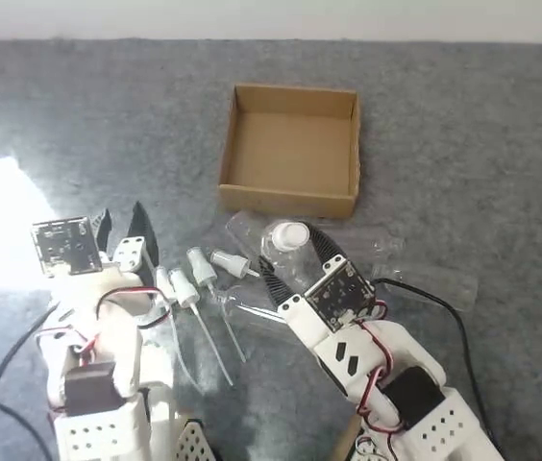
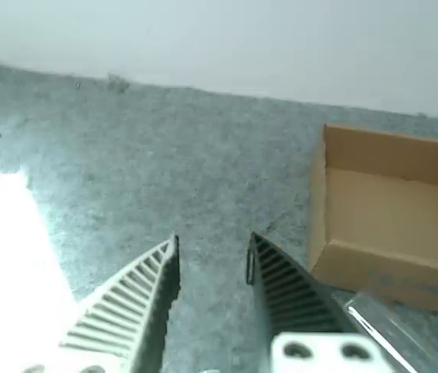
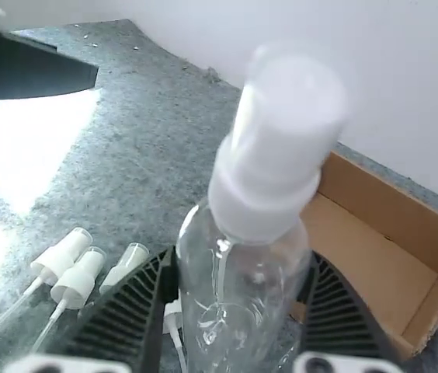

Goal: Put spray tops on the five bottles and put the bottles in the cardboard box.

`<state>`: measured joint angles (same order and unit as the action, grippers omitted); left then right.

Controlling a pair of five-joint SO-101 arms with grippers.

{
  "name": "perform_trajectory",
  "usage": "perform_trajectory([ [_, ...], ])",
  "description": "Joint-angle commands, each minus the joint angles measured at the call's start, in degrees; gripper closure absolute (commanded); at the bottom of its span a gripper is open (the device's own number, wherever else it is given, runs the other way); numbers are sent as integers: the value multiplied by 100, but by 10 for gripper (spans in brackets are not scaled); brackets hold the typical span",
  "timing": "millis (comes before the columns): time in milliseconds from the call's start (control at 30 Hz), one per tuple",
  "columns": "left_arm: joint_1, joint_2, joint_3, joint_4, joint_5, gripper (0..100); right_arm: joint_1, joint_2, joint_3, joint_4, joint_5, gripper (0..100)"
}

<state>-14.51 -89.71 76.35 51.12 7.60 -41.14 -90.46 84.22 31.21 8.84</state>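
A: One bottle [image 3: 242, 311] looks done: spray top [image 3: 277, 155] on it, right gripper [image 1: 290, 247] clamped round its clear body, held just short of the cardboard box [image 1: 285, 200] at its front wall, seemingly lifted off the tabletop [image 1: 463, 115].

B: Other arm?

A: Moving. The left gripper [image 1: 120, 223] is partly open with nothing in it, farther out from the box's front than the right one, off toward the left arm's side.

B: Rest of the parts?

A: Several loose spray tops [image 1: 189, 279], dip tubes trailing, lie in front of the box between the two grippers. Uncapped clear bottles [image 1: 247, 226] lie flat close against the box's front wall. Hard to count, they're see-through. None in the box yet.

B: What goes wrong from here?

A: Three things, I'd guess. The base of the held bottle probably hangs below the jaws, so a low carry clips the box's front wall and twists it out of the grip. It's smooth round plastic, so it may pivot anyway. And I can't tell if the top is screwed tight or just sitting, so a knock could pop it off.

B: The ones lying down?

A: Right under the path to the box. A low sweep there rolls them off or shoves the box back.
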Motion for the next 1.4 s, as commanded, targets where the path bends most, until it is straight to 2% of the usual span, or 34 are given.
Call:
perform_trajectory([
  [0, -149, -70, 215, 18, 0, 870, 171, -84, -475, 13, 88, 855],
  [433, -167, -70, 585, 9, -9, 870, 303, 75, -1705, 13, 141, 855],
  [800, -281, -70, 716, -132, -26, 870, 295, 2264, -3077, -127, 141, 855],
  [933, -598, -70, 831, -422, -9, 870, 295, 2879, -3218, -673, 141, 853],
  [1167, -624, -70, 901, -527, -9, 870, 312, 3960, -3341, -1780, 141, 854],
  [1367, -624, -70, 901, -527, -9, 870, 444, 5288, -4237, -1965, 97, 854],
])
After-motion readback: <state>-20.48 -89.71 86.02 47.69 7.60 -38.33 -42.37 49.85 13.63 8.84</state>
